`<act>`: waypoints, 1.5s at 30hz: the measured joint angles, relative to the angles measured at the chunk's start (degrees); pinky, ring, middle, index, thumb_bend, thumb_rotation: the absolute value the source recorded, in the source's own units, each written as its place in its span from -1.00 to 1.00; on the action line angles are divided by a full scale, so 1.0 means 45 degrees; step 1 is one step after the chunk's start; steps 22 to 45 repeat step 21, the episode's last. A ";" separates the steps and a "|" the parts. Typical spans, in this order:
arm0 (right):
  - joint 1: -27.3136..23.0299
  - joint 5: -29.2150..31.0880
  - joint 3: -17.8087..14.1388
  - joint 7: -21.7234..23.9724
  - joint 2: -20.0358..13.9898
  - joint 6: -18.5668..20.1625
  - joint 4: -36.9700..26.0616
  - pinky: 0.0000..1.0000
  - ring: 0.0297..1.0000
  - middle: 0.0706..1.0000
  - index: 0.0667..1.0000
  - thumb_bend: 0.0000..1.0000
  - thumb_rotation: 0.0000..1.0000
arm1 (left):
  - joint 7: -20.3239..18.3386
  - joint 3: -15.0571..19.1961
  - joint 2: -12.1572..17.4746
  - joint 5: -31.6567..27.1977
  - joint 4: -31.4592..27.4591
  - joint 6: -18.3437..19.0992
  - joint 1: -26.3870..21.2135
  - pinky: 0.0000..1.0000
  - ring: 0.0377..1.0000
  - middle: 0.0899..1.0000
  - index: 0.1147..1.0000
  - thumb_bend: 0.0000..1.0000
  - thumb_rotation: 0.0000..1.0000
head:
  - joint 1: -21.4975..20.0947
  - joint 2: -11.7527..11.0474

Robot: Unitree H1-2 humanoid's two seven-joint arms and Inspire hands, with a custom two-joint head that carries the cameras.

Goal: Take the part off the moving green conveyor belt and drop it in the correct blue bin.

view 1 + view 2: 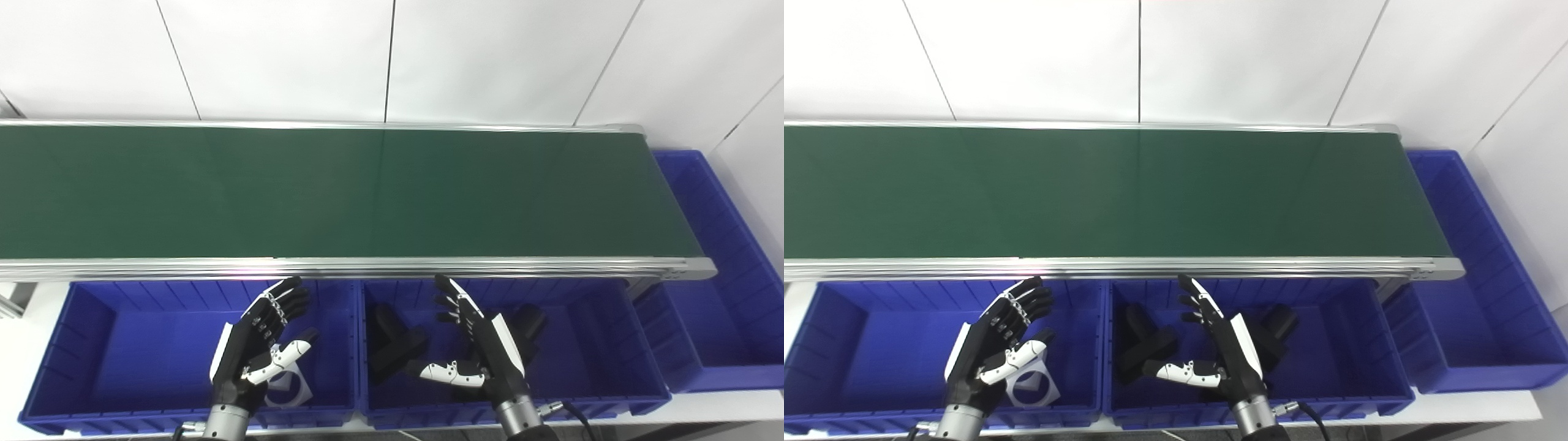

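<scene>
The green conveyor belt (pixel 343 190) runs across the view with no part on it. My left hand (pixel 260 340) is open and empty, held over the left blue bin (pixel 92 343). A white part (pixel 1032 384) lies in that bin under the hand. My right hand (pixel 478 343) is open and empty over the middle blue bin (pixel 588 355). Black parts lie in that bin: one (pixel 392 349) left of the hand, another (pixel 530 324) right of it.
A third blue bin (pixel 716 269) stands at the belt's right end and holds nothing that I can see. The belt's metal rail (pixel 367 267) runs just beyond both hands. A white panelled wall stands behind the belt.
</scene>
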 measured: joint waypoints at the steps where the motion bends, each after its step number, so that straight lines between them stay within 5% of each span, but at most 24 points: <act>1: -0.0036 -0.0010 0.0002 0.0003 -0.0004 0.0000 0.0052 0.53 0.72 0.83 0.83 0.42 -0.68 | 0.0039 -0.0003 -0.0020 0.0027 0.0050 -0.0063 -0.0001 0.62 0.51 0.52 0.50 0.32 -1.00 | 0.0000 0.0000; 9: -0.0101 -0.0074 0.0054 0.0088 -0.0072 0.0000 0.0261 0.61 0.75 0.86 0.85 0.44 -0.66 | 0.0561 0.0062 -0.0147 0.0865 0.0116 -0.0546 -0.0005 0.82 0.65 0.55 0.48 0.39 -1.00 | 0.0156 -0.0078; 17: -0.0143 -0.0366 -0.0020 0.0040 -0.0174 0.0000 0.0318 0.47 0.68 0.82 0.84 0.45 -0.74 | 0.0659 0.0066 -0.0157 0.0790 0.0130 -0.0547 0.0008 0.82 0.66 0.59 0.49 0.35 -1.00 | 0.0156 -0.0098; 45: -0.0163 -0.0554 -0.0075 -0.0012 -0.0171 0.0001 0.0305 0.48 0.66 0.81 0.81 0.43 -0.75 | 0.0680 0.0069 -0.0180 0.0836 0.0138 -0.0551 0.0025 0.82 0.64 0.57 0.48 0.32 -1.00 | 0.0156 -0.0059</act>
